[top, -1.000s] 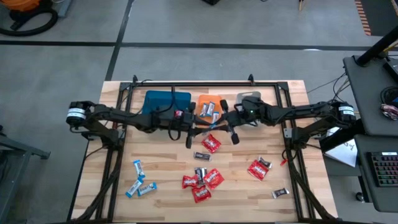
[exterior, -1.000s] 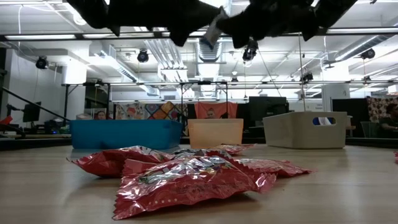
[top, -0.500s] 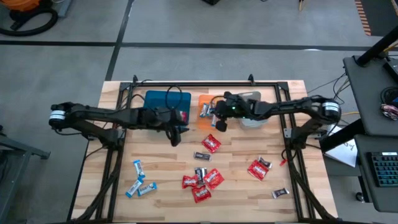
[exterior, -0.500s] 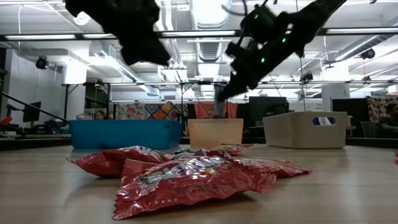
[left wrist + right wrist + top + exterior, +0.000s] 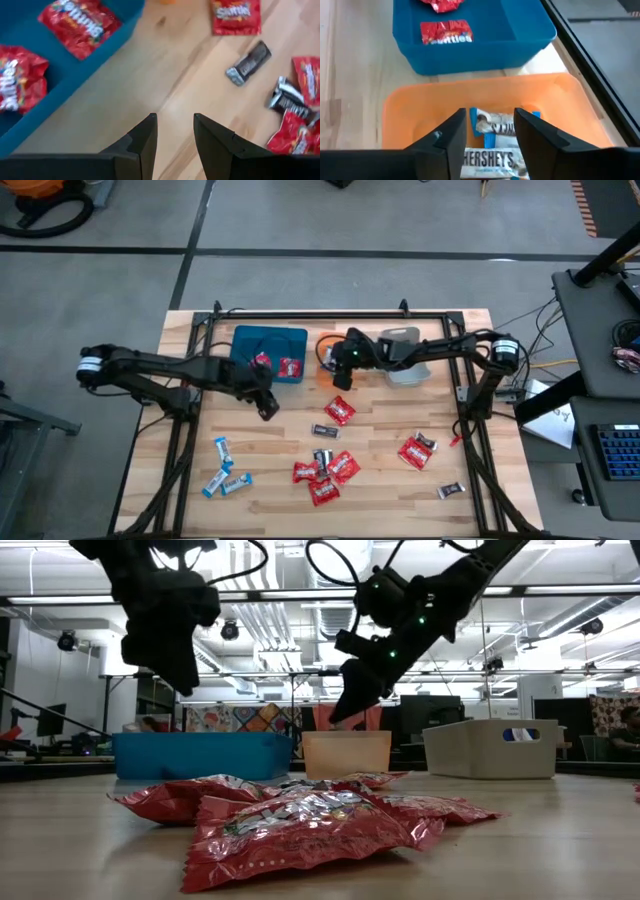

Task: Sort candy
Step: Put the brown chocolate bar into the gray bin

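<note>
Small wrapped candy (image 5: 325,468), crinkly foil and plastic packets, mostly lies loose on the wooden table (image 5: 500,490); some sits in the blue plastic tray (image 5: 246,340) and orange plastic tray (image 5: 555,95). Likely light, soft and slippery; best pinched across the flat middle. Left gripper (image 5: 172,137) is parted and empty above bare wood. Right gripper (image 5: 487,131) is parted over the orange tray, holding nothing. Grey tray (image 5: 490,748) contents are hidden.

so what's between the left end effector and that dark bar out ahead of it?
Nothing: in the left wrist view, bare wood runs from the left end effector to the dark bar. The blue tray sits off to one side.
</note>
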Motion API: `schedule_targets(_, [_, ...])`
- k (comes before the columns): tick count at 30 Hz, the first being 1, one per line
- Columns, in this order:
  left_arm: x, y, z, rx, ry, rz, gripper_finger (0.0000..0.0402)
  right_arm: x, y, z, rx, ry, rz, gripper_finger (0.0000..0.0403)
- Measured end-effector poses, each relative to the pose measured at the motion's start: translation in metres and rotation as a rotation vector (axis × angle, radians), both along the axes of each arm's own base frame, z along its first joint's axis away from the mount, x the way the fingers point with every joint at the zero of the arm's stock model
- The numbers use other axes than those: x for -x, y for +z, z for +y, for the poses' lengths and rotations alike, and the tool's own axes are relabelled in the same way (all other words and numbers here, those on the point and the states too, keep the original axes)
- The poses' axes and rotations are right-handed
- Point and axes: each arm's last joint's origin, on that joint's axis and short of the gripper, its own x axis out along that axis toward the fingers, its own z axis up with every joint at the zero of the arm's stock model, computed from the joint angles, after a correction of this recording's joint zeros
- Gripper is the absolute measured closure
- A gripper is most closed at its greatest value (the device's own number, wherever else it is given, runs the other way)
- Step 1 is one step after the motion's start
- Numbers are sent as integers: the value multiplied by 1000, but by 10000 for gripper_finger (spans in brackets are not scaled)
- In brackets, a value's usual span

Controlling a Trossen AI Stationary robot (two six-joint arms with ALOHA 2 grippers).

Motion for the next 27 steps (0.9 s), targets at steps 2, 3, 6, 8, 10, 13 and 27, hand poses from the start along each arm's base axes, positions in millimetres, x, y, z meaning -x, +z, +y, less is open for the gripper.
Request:
schedule_targets(2, [-2,-2,-4,-21,-54,13,290,0,5,0,-16,-5,33,235])
schedule_targets(3, [-3,-3,-6,-32,-84,18,290,0,9,0,-25,-11,43,231])
schedule_targets(6, [-8,-6,-11,-64,-163,13,290,3,23,2,-66,-30,87,228])
schedule_targets(8, [-14,-8,-15,-85,-212,-16,290,5,31,4,-93,-34,132,230])
schedule_targets(10, [-21,-9,-20,-112,-268,-47,290,9,38,8,-114,-19,177,232])
schedule_targets(13, [-32,-13,-26,-161,-361,-95,290,15,48,18,-154,39,192,234])
schedule_targets(27, [-93,-50,-42,-402,-635,-315,290,66,73,64,-243,124,138,234])
